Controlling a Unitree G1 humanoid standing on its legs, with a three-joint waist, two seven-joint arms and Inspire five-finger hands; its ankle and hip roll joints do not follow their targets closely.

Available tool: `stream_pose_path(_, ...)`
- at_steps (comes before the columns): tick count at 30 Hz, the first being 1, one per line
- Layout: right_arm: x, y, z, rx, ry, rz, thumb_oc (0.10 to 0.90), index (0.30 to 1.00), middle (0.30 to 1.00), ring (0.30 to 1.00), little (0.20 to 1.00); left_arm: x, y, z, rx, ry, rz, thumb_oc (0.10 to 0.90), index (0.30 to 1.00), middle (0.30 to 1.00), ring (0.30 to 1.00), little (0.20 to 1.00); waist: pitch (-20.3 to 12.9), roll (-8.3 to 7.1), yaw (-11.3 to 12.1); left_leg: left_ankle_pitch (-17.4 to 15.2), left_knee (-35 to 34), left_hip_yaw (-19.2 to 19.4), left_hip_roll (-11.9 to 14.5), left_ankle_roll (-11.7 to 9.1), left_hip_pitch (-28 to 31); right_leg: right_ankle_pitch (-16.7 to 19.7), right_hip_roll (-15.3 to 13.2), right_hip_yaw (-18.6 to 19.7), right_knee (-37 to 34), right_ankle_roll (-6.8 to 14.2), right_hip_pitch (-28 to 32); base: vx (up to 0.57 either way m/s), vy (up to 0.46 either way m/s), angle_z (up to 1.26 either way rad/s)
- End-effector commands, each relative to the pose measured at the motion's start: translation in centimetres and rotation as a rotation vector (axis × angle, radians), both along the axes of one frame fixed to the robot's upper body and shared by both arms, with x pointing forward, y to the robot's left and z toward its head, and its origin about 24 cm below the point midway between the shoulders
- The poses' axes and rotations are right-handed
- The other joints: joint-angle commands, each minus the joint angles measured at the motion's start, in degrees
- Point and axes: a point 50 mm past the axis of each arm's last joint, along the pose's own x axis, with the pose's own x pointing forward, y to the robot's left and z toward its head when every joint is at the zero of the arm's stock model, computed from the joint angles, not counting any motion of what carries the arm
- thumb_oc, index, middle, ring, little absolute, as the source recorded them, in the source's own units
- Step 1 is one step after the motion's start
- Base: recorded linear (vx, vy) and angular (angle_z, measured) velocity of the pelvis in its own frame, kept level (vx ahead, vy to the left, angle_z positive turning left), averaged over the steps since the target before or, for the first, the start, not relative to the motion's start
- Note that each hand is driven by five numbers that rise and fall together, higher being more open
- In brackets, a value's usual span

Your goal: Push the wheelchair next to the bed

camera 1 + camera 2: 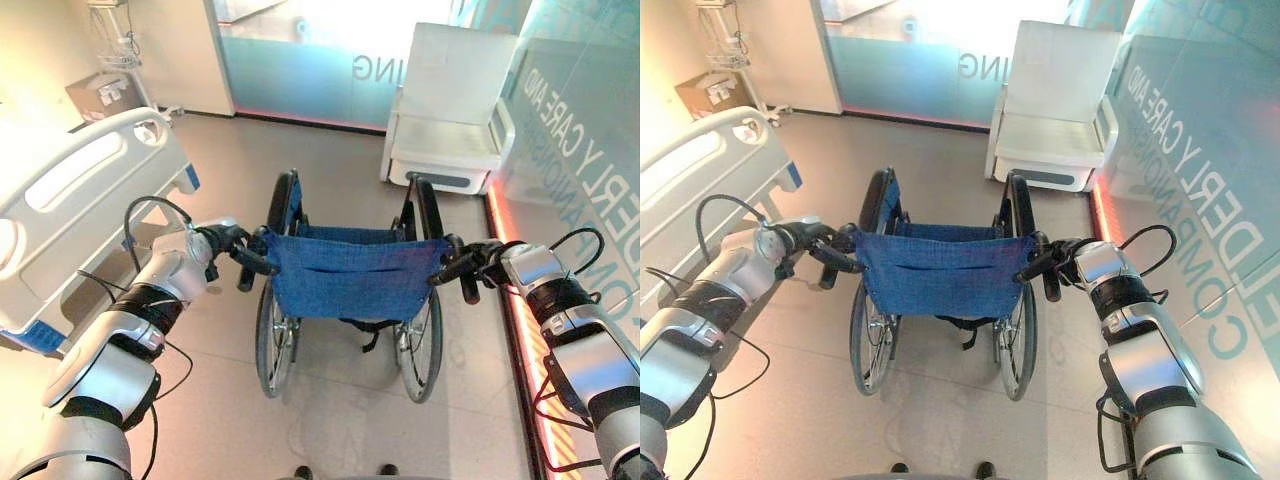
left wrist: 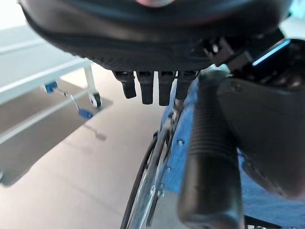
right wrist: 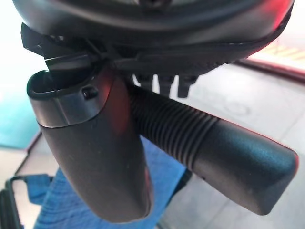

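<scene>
Each robot hand (left (image 1: 222, 243), right (image 1: 478, 262)) curls around a wheelchair (image 1: 345, 275) push handle.

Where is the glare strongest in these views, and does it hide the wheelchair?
Left eye view: glare whites out the top of the glass wall and the armchair in front of it, while the wheelchair is evenly lit and plain to see. Right eye view: a lit strip glows along the floor.

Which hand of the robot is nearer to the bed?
Left. The left hand grips the wheelchair handle on the side where the bed stands. The right hand grips the opposite handle, with the wheelchair between it and the bed.
</scene>
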Motion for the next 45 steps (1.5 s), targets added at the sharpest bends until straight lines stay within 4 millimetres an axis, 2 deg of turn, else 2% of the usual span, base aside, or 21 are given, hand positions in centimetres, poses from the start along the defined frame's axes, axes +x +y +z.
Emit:
stream_pose_path(1,-3.6,-4.1,-4.6,-0.122,0.264,-0.066,0.8,0.9,0.9,0.9,0.9,-2.3,5.3,-2.3,0.253,0.227,0.208,0.8,0.9,0.9,0.9,0.9,4.62,0.95,-0.14,-7.17,6.89,-0.26,-1.93,1.34,-4.39,-5.82,0.35,-0.5,5.71,-0.67,-1.65,-0.01,-0.008,-0.04)
stream_pose_path(4,-3.4,-4.1,-4.4,-0.193,0.274,-0.057,0.8,0.9,0.9,0.9,0.9,-2.9,5.5,-3.4,0.261,0.316,0.238,0.8,0.9,0.9,0.9,0.9,4.83,1.14,-0.64,-7.09,6.83,-0.13,-2.0,1.24,-4.25,-5.62,0.36,-0.21,5.44,-0.63,-1.59,0.0,0.002,-0.06)
stream_pose_path(8,-3.3,-3.8,-4.4,-0.236,0.304,-0.032,0.8,0.9,0.9,0.9,0.9,-3.1,5.1,-4.4,0.244,0.332,0.253,0.8,0.9,0.9,0.9,0.9,4.8,1.25,-0.99,-7.12,6.62,-0.06,-2.05,1.17,-3.91,-5.59,0.42,0.06,5.16,-0.6,-1.37,0.02,0.006,-0.05)
stream_pose_path(18,-1.6,-0.3,-4.1,-0.185,0.191,0.035,0.8,0.9,0.9,0.9,0.9,-3.2,3.1,-6.7,0.22,0.359,0.24,0.8,0.9,0.9,0.9,0.9,4.77,1.27,-1.18,-7.05,6.34,-0.24,-2.16,0.99,-3.77,-5.76,0.44,0.29,4.86,-0.8,-1.09,0.0,0.0,0.0)
stream_pose_path(24,-1.5,0.6,-4.4,-0.205,0.168,0.095,0.8,0.9,0.9,0.9,0.9,-3.9,2.8,-8.1,0.209,0.377,0.251,0.8,0.9,0.9,0.9,0.9,4.86,1.17,-1.24,-6.9,6.02,-0.12,-2.2,0.93,-3.8,-5.58,0.42,0.14,4.54,-0.8,-1.14,0.0,0.0,0.0)
stream_pose_path(25,-1.5,0.6,-4.4,-0.213,0.167,0.106,0.765,0.848,0.848,0.848,0.848,-4.0,2.9,-8.2,0.205,0.381,0.255,0.8,0.9,0.9,0.9,0.9,4.89,1.19,-1.23,-6.84,6.0,-0.1,-2.2,0.93,-3.83,-5.54,0.4,0.14,4.57,-0.78,-1.2,0.0,0.0,0.0)
stream_pose_path(26,-1.5,0.5,-4.4,-0.234,0.164,0.117,0.627,0.641,0.641,0.641,0.641,-4.3,2.9,-8.7,0.194,0.388,0.26,0.8,0.9,0.9,0.9,0.9,5.03,1.29,-1.21,-6.81,6.04,-0.07,-2.22,0.95,-3.84,-5.55,0.35,0.1,4.68,-0.78,-1.25,0.0,0.0,0.0)
stream_pose_path(27,-1.5,0.5,-4.4,-0.238,0.162,0.119,0.532,0.498,0.498,0.498,0.498,-4.3,2.9,-8.8,0.19,0.387,0.261,0.8,0.9,0.9,0.9,0.9,5.05,1.32,-1.2,-6.8,6.02,-0.07,-2.21,0.96,-3.82,-5.55,0.34,0.07,4.69,-0.79,-1.25,0.0,0.0,0.0)
stream_pose_path(28,-1.4,0.5,-4.3,-0.261,0.152,0.142,0.4,0.3,0.3,0.3,0.3,-4.4,2.8,-9.1,0.166,0.375,0.26,0.8,0.9,0.9,0.9,0.9,5.08,1.39,-1.15,-6.77,6.01,-0.16,-2.24,0.97,-3.78,-5.59,0.32,0.05,4.78,-0.79,-1.23,0.0,0.0,0.0)
stream_pose_path(29,-1.3,0.5,-4.3,-0.289,0.141,0.154,0.4,0.3,0.3,0.3,0.3,-4.5,2.5,-9.5,0.127,0.339,0.261,0.436,0.354,0.354,0.354,0.354,5.07,1.42,-1.1,-6.77,6.06,-0.14,-2.26,0.96,-3.8,-5.63,0.28,0.04,4.86,-0.79,-1.24,0.03,0.01,0.0)
stream_pose_path(30,-1.3,0.5,-4.3,-0.299,0.135,0.15,0.4,0.3,0.3,0.3,0.3,-4.3,2.2,-9.7,0.11,0.305,0.254,0.4,0.3,0.3,0.3,0.3,5.07,1.41,-1.01,-6.79,5.99,-0.2,-2.29,0.99,-3.74,-5.65,0.23,0.01,4.86,-0.74,-1.21,0.0,0.0,0.0)
stream_pose_path(38,-1.5,0.5,-4.9,-0.291,0.134,0.164,0.4,0.3,0.3,0.3,0.3,-4.0,0.5,-10.6,-0.07,0.138,0.258,0.4,0.3,0.3,0.3,0.3,4.99,1.4,-0.03,-6.77,5.99,-0.92,-2.43,0.99,-3.73,-5.91,-0.11,-0.81,5.14,-0.81,-0.99,0.02,0.0,0.05)
stream_pose_path(45,-1.2,0.2,-4.3,-0.401,0.067,0.248,0.4,0.3,0.3,0.3,0.3,-4.3,0.1,-11.0,-0.131,0.097,0.261,0.4,0.3,0.3,0.3,0.3,4.94,1.44,0.76,-6.48,5.87,-1.38,-2.23,0.84,-3.74,-6.06,-0.29,-1.81,5.35,-0.96,-0.83,0.01,0.002,0.05)
